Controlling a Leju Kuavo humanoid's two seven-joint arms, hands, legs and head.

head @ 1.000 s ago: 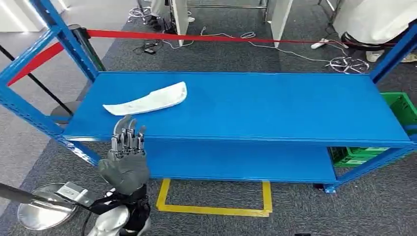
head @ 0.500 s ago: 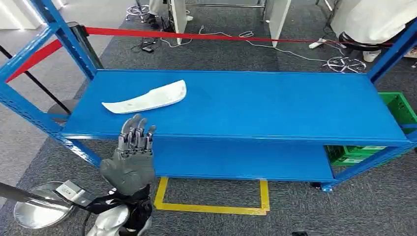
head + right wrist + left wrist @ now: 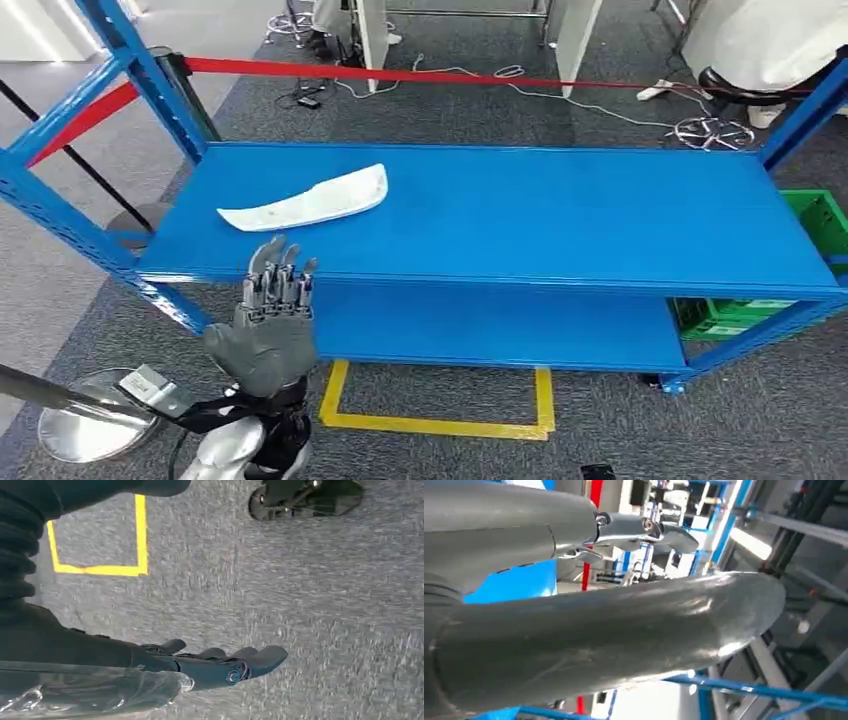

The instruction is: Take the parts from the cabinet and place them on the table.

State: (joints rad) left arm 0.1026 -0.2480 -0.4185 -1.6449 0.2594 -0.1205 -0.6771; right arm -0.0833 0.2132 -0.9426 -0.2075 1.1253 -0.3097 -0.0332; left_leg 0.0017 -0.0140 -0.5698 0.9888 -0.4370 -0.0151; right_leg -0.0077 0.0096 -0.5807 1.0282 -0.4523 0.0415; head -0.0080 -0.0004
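Note:
A long white curved part (image 3: 310, 201) lies flat on the top shelf of the blue cabinet (image 3: 560, 230), near its left end. My left hand (image 3: 268, 315) is raised in front of the shelf's front edge, below the part and apart from it, fingers straight and empty. In the left wrist view the thick grey thumb (image 3: 604, 640) fills the foreground, with the fingers (image 3: 644, 530) stretched out beyond it. My right hand (image 3: 210, 667) hangs over grey carpet with its fingers extended and nothing in them.
A red barrier tape (image 3: 420, 76) runs behind the cabinet, with cables on the floor beyond. A green crate (image 3: 815, 225) stands at the right end. A yellow floor marking (image 3: 440, 425) lies under the shelf. A round metal stand base (image 3: 85, 425) sits at the lower left.
The camera has shifted slightly, so the whole scene has drifted. My left hand has risen and moved a little right toward the shelf edge, still empty.

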